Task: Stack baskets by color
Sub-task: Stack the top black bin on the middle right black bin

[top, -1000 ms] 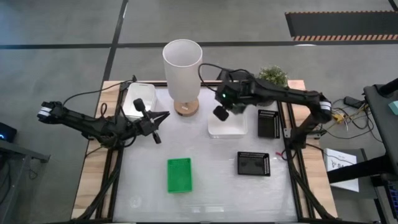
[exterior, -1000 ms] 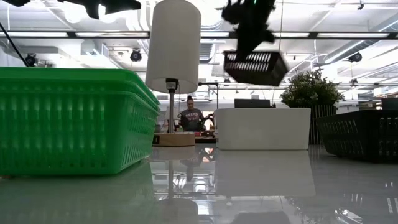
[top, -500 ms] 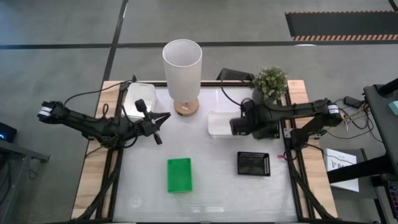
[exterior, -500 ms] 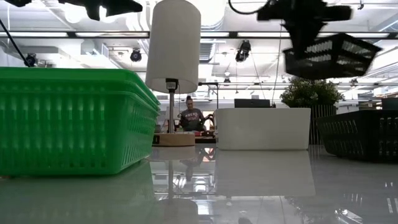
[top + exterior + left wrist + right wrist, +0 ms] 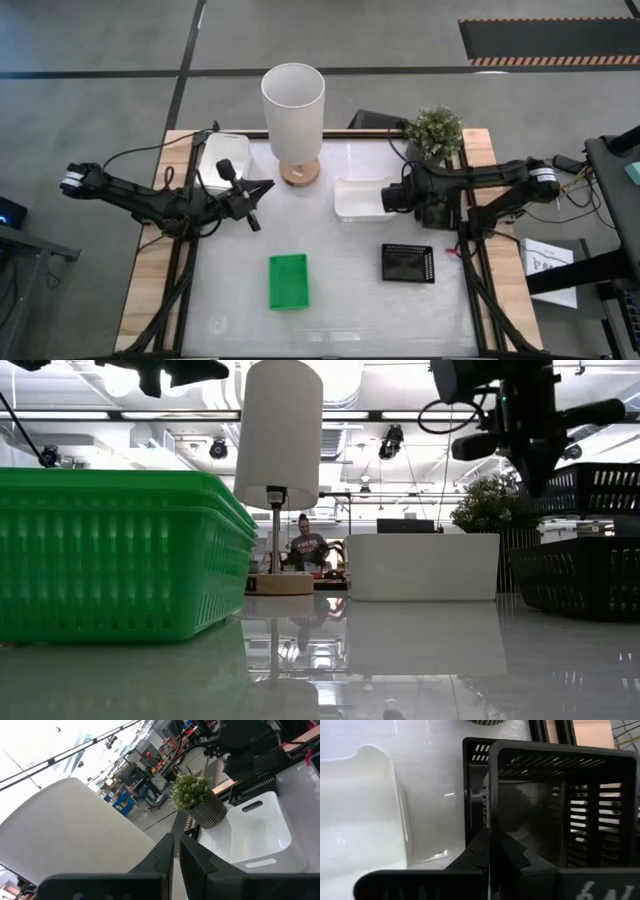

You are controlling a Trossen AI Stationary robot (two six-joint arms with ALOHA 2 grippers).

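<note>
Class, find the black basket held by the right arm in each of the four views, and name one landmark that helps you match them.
High view: mostly hidden under the right end effector, right of the white basket.
Low view: held black basket upper right, raised above another black basket.
Left wrist view: cannot be told apart.
Right wrist view: fills the centre and right.
Shared landmark: the white basket.

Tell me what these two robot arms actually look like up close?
Both are slim, dark, jointed arms. The left arm has a white band near its outer end and loose black cables trailing along it. The right arm carries a similar white band near its elbow. Each ends in two flat black fingers with stepped, notched inner edges.
</note>
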